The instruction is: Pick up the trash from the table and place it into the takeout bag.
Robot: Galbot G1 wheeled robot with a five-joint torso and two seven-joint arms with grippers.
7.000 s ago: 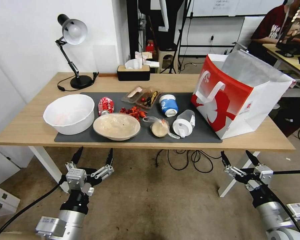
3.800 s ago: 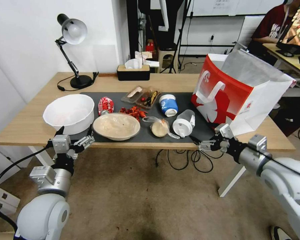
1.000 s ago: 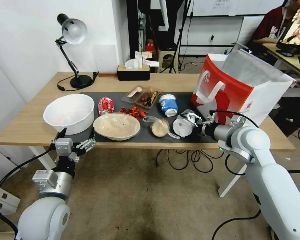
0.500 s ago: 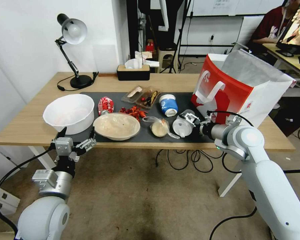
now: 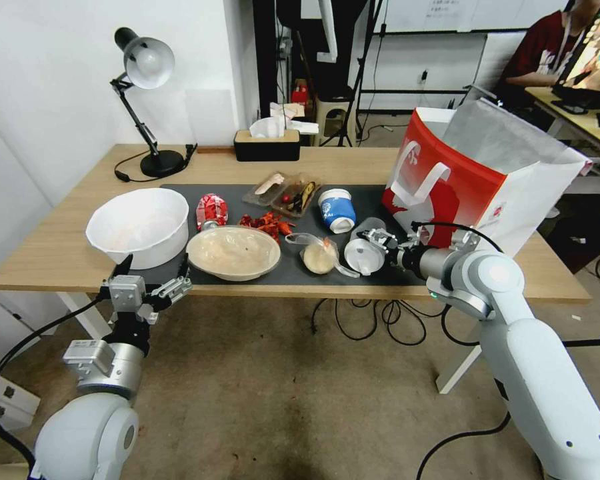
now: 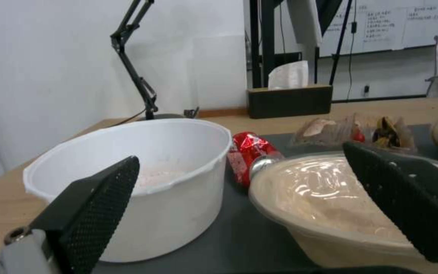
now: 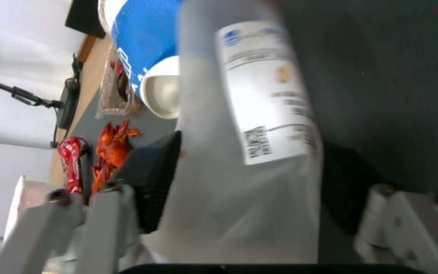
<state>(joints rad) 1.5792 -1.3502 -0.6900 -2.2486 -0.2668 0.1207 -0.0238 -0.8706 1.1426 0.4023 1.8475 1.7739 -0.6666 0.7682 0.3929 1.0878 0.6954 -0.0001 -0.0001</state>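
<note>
Head cam high, facing forward-down over whole counter [image 5: 60, 257]; wrist cams low and close. All three share the red can [image 5: 211, 211].

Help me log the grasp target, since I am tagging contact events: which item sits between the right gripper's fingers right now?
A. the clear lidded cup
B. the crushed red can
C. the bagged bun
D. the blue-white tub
A: the right gripper straddles the clear lidded cup, which lies on its side on the dark mat, with a finger on each flank.
</note>
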